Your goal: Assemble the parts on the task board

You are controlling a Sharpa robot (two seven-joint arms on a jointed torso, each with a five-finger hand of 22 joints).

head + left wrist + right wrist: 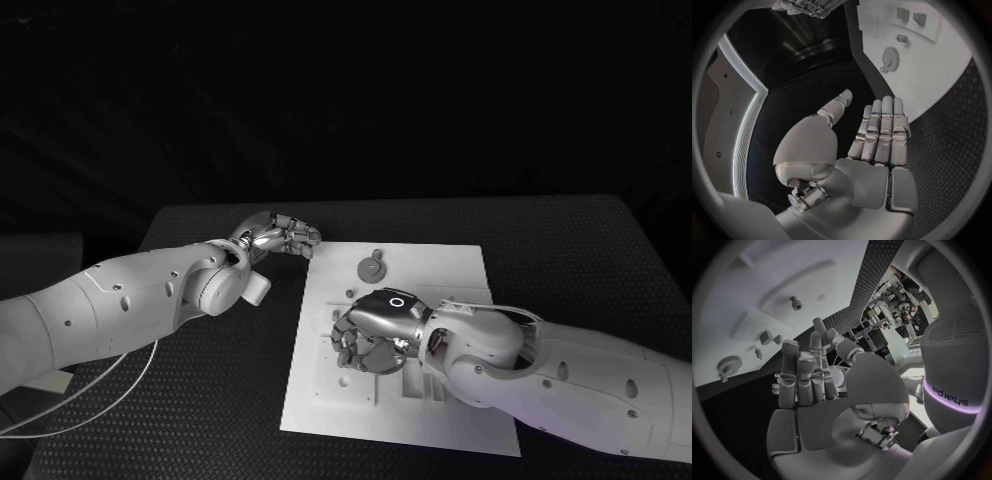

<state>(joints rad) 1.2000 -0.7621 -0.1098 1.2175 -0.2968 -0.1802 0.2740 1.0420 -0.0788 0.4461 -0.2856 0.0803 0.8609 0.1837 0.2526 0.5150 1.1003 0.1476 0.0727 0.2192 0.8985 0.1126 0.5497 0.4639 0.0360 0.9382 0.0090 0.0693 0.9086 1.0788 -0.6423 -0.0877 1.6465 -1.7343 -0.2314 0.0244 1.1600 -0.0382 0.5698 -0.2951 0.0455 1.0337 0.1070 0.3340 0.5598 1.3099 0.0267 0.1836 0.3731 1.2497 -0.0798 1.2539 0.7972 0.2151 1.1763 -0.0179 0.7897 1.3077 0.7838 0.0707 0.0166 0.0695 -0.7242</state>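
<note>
My right hand (378,330) hovers over the board (433,420), fingers (798,382) curled, most likely holding a part. The gear (372,267) lies near the board's far edge. My left hand (277,235) waits off the board over the table (577,250), fingers together, empty.

White task board (433,262); grey gear (372,268); black textured table (577,250); silver hands, white arms.

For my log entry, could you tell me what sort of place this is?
Probably a robotics lab bench: a black table carries a white task board with a small gear, and equipment clutter stands behind it in the right wrist view.
</note>
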